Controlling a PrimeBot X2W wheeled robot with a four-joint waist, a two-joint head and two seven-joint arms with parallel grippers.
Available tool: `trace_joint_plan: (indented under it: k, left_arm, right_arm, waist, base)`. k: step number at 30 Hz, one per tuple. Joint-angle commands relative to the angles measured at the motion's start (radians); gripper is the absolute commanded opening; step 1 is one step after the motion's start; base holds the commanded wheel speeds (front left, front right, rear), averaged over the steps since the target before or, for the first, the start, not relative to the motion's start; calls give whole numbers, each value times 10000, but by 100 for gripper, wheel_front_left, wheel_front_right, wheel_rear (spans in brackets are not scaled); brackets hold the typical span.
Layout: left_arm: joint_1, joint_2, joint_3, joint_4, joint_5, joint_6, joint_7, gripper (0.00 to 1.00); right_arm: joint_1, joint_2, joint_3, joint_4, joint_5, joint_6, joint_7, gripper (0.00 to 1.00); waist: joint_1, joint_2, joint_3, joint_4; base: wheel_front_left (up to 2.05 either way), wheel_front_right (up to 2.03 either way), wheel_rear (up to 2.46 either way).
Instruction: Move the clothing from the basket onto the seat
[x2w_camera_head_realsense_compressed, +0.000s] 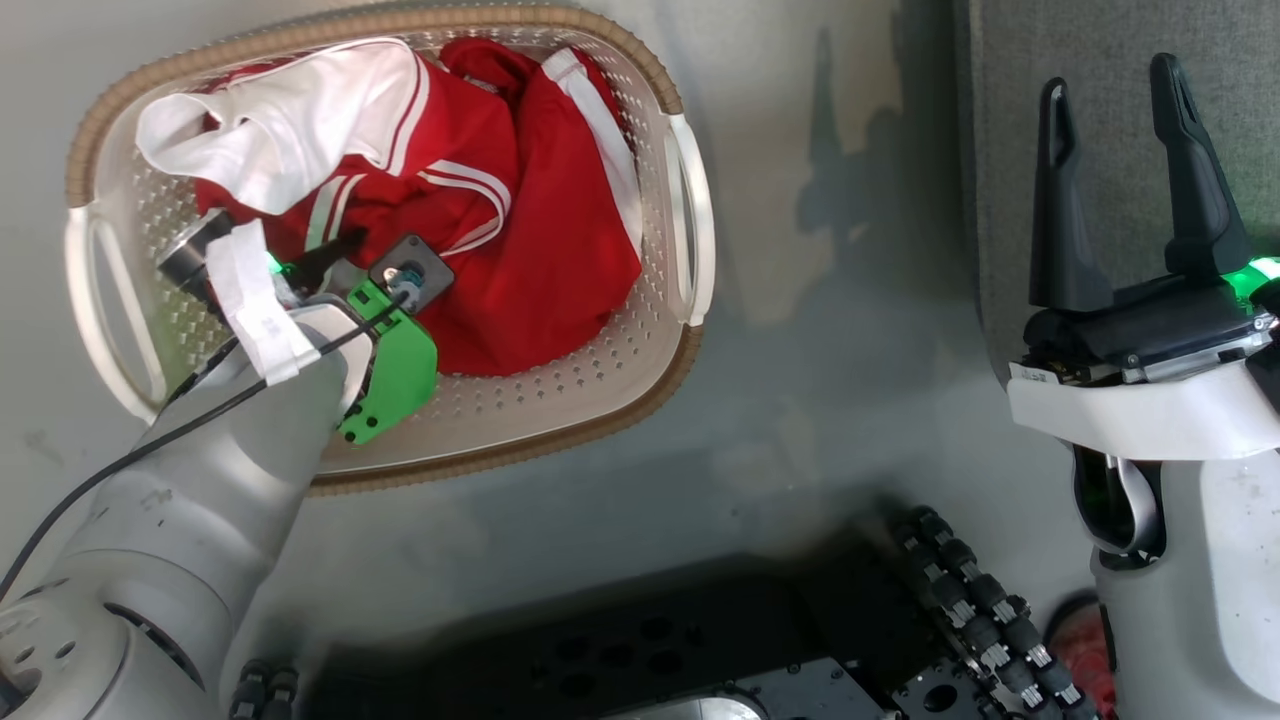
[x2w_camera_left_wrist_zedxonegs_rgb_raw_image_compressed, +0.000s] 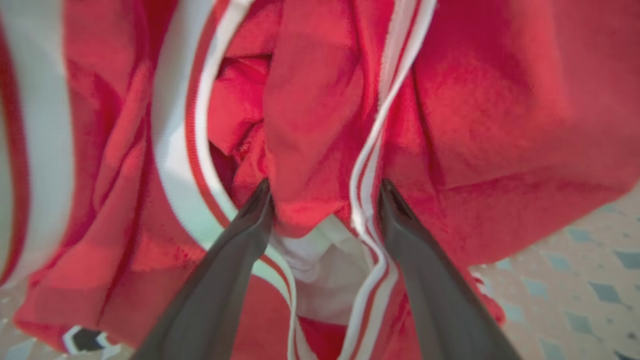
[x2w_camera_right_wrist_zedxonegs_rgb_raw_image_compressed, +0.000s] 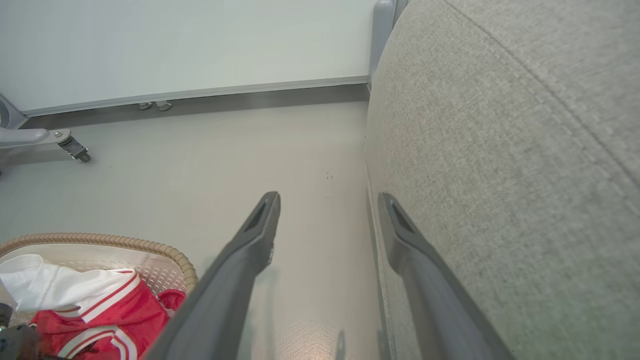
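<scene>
**Red, white and grey: one lot, as found**

1. Red soft-fabric sports clothing (x2w_camera_head_realsense_compressed: 550, 260) with white stripe trim and white lining. It lies heaped and crumpled inside the basket, with the white lining turned outward at one end.
2. Cream-white perforated plastic basket (x2w_camera_head_realsense_compressed: 540, 400), oval, with a brown woven-look rim and two white side handles. It stands on the floor near the seat, with a strip of bare floor between them.
3. Pale grey smooth floor (x2w_camera_head_realsense_compressed: 830, 400) with a faint sheen. Soft shadows of the right arm fall across it beside the seat.
4. Large grey fabric-upholstered seat (x2w_camera_right_wrist_zedxonegs_rgb_raw_image_compressed: 500, 175) with a rounded corner and a stitched seam. It is on the robot's right, and its side drops straight to the floor.
5. Pale plain panel of a wheeled board with a shadowed gap beneath it. A grey metal leg on a small castor (x2w_camera_right_wrist_zedxonegs_rgb_raw_image_compressed: 72, 148) stands before it.
6. Left hand (x2w_camera_left_wrist_zedxonegs_rgb_raw_image_compressed: 325, 186), two long dark fingers, down in the basket. The fingers stand apart with their tips sunk into the clothing, and a fold of red fabric and a white stripe lie loose between them.
7. Right hand (x2w_camera_head_realsense_compressed: 1110, 80). The fingers are apart with nothing between them, at the seat's edge; in the right wrist view one shows against the floor and the other against the seat's side.
8. Dark robot base (x2w_camera_head_realsense_compressed: 650, 640), at the near edge of the floor.
</scene>
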Motion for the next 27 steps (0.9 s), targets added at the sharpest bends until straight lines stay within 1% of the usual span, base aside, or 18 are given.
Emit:
trace_joint_plan:
  k: [1,8,12,14,15,17,18,24,27]
  left_arm:
    - [-187,115,103,51,-86,211,-32,100]
    - [-355,146,88,83,-159,591,195,100]
    - [-406,161,25,97,-171,662,395,100]
    - [-437,162,-29,100,-155,599,465,100]
    - [-431,169,-43,105,-177,557,527,48]
    - [-397,178,-75,123,-205,536,629,7]
    - [-391,180,-89,133,-209,554,647,0]
    - [-530,171,-189,158,-105,791,355,0]
    - [-544,158,-191,150,-176,800,266,0]
  right_arm:
    - [-47,-24,4,61,122,-10,0,100]
    - [-5,-24,58,177,315,-10,14,100]
    - [-76,-24,37,196,335,-4,63,100]
    - [-118,-24,12,219,352,1,70,100]
    - [-131,-24,-22,245,401,1,72,100]
    - [-113,-25,-60,307,433,24,74,100]
    - [-108,-22,-40,321,399,25,77,100]
    - [-116,-24,-10,395,309,27,81,100]
    - [-256,-24,114,386,259,27,82,100]
  waist:
    - [-1,0,230,-189]
    - [-1,0,617,-265]
    - [-1,0,839,-263]
    - [-1,0,928,-255]
    - [-1,0,979,-250]
    - [-1,0,1020,-216]
    - [-1,0,1036,-200]
    - [-1,0,1112,-135]
    - [-1,0,1045,-165]
  base:
    - [0,0,0]
    - [0,0,0]
    - [0,0,0]
    - [0,0,0]
    - [0,0,0]
    - [0,0,0]
    - [0,0,0]
    - [0,0,0]
    - [0,0,0]
